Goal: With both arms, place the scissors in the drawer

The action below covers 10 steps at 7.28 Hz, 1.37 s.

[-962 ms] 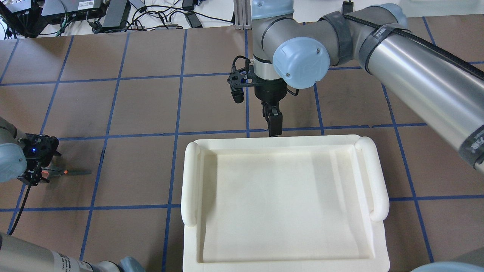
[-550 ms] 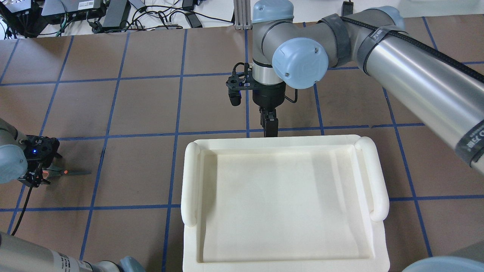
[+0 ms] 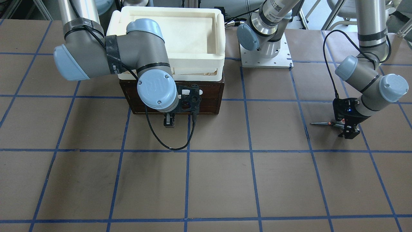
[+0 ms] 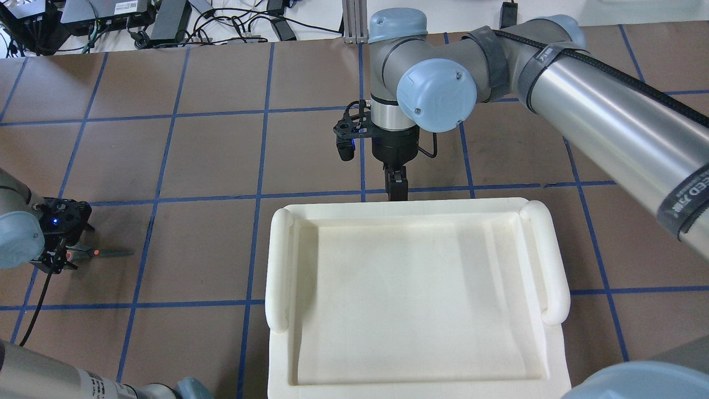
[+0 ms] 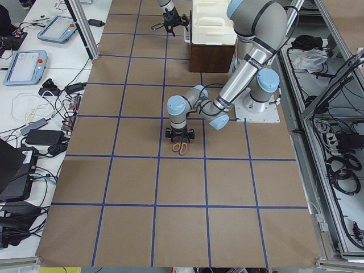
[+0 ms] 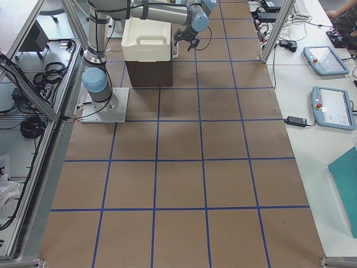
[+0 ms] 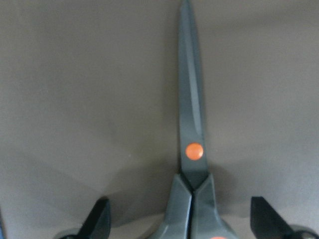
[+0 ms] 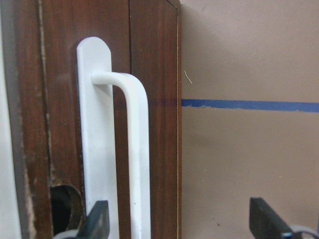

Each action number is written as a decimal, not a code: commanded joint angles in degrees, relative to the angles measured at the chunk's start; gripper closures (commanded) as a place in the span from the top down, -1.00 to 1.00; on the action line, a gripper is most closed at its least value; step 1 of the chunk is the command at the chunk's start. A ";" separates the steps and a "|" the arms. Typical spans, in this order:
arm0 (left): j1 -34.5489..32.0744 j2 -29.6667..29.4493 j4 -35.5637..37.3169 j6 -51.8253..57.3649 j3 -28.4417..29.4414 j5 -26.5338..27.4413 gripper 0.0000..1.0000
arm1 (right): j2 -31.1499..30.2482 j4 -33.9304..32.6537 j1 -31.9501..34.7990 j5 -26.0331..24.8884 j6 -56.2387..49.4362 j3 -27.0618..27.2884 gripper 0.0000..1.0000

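The scissors point(image 7: 192, 149) lie flat on the table at the robot's far left, blades closed; they also show in the overhead view point(image 4: 102, 252) and the front view point(image 3: 323, 123). My left gripper point(image 7: 182, 221) is open and low over them, one finger on each side of the handles; it also shows in the front view point(image 3: 349, 132). The dark brown drawer point(image 3: 209, 96) is closed. My right gripper point(image 8: 182, 221) is open in front of it, and the white bar handle point(image 8: 137, 164) stands between the fingers, close to one of them. The gripper also shows in the overhead view point(image 4: 397, 189).
A white plastic tray point(image 4: 279, 266) sits on top of the drawer box and hides it from above. The right arm's big elbow point(image 3: 96, 54) is beside the tray. The left arm's base plate point(image 3: 265, 54) stands beside the box.
The right gripper has straightened and shifted a little in front of the drawer. The left gripper has crept slightly along the scissors. The scissors have not moved.
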 commanded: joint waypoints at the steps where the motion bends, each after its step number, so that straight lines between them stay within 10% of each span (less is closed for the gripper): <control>1: -0.32 0.25 -0.01 -0.44 -0.65 -0.08 0.89 | 1.04 0.06 0.00 0.06 -0.47 0.75 1.00; 10: -0.41 1.04 0.08 0.52 -0.92 -0.17 0.26 | 2.98 -5.64 0.00 -2.48 -1.87 -0.03 1.00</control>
